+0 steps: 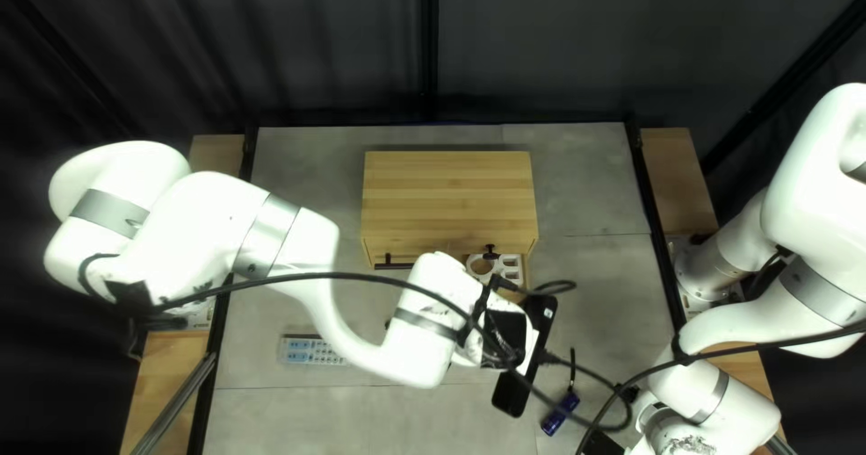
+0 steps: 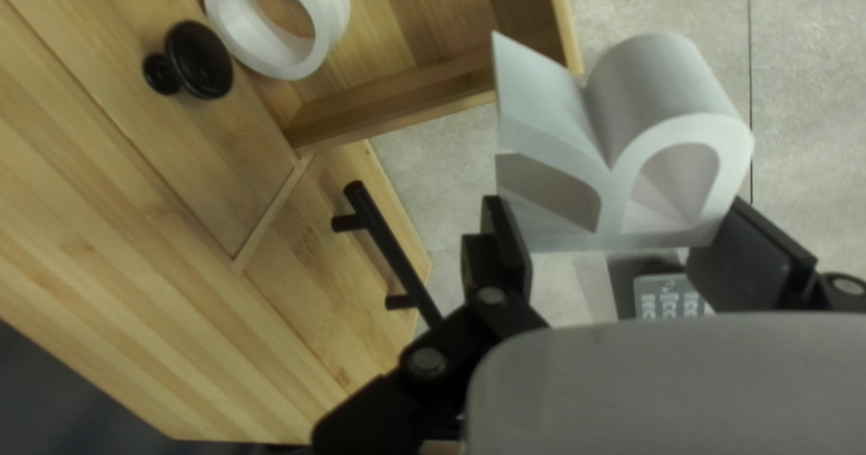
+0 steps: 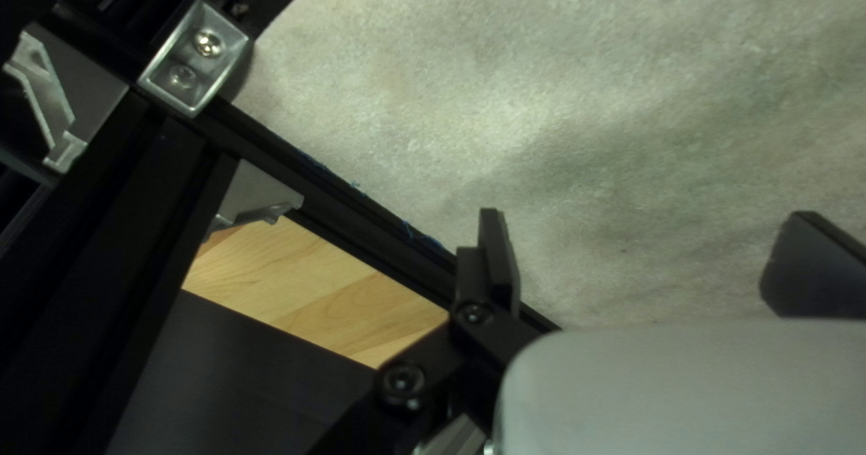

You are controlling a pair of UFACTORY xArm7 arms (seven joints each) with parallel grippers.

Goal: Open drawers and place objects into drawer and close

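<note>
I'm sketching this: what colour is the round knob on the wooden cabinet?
The knob is black; it shows best in the left wrist view.

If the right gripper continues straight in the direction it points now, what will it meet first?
The right gripper would probably meet the grey tabletop first, though the distance is unclear.

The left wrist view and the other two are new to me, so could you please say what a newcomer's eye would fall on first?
Probably the white, letter-like piece between the left gripper's jaws. Next, perhaps, the white ring in the open drawer of the wooden cabinet, and the left arm reaching in from the left of the top left view.
</note>
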